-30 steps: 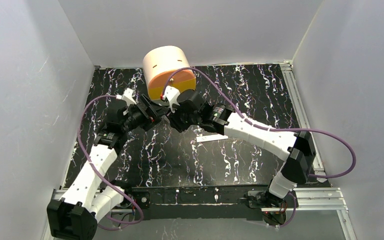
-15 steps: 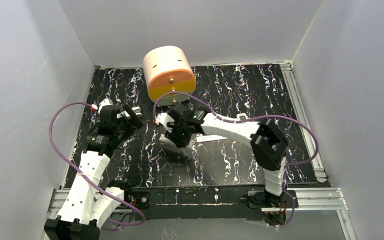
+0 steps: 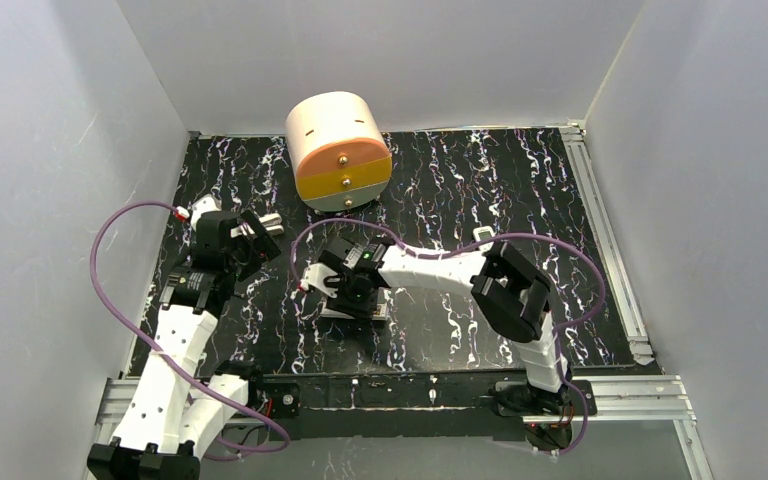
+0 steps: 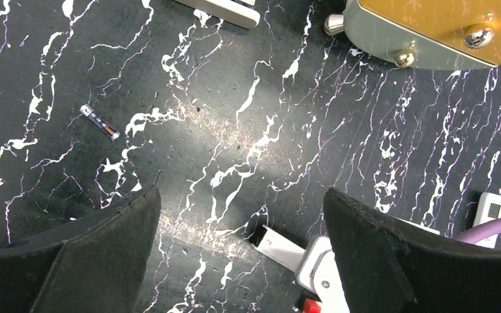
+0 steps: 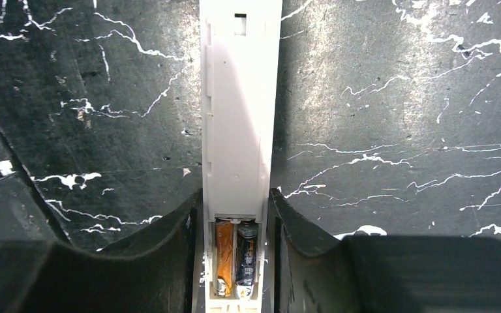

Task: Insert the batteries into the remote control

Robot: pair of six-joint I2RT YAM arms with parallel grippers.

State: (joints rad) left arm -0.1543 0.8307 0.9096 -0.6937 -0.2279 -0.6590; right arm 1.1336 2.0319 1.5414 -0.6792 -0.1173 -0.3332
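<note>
Table: black marbled top.

Drum: white, on its side at the far edge, left of centre, with an orange and grey face.

Right arm: base near right, elbow folded up high, forearm reaching left across the table, wrist tipped down. Right gripper sits low at centre-left, fingers pressed on the remote's two long sides at the bay end.

Left arm: climbs the left side from its near-left base. Left gripper looks down at the table with jaws spread wide, nothing between them.

Remote: back up, cover off, long axis running away from the right wrist. Can't tell if it rests on the table or hangs just over it. I'd expect it to be light, stiff hollow plastic with smooth sides that could slip. The grip across the narrow width looks right. The bay walls are probably thin there, so go easy on squeeze. Keep the bay facing up or the cells may fall out.

Batteries: one coppery, one dark, side by side in the bay, and both look seated. They look tiny, slick and prone to rolling, so pinch them across the barrel at mid-length.

Loose cell: lies on the table below the left gripper, well apart from the remote.
</note>
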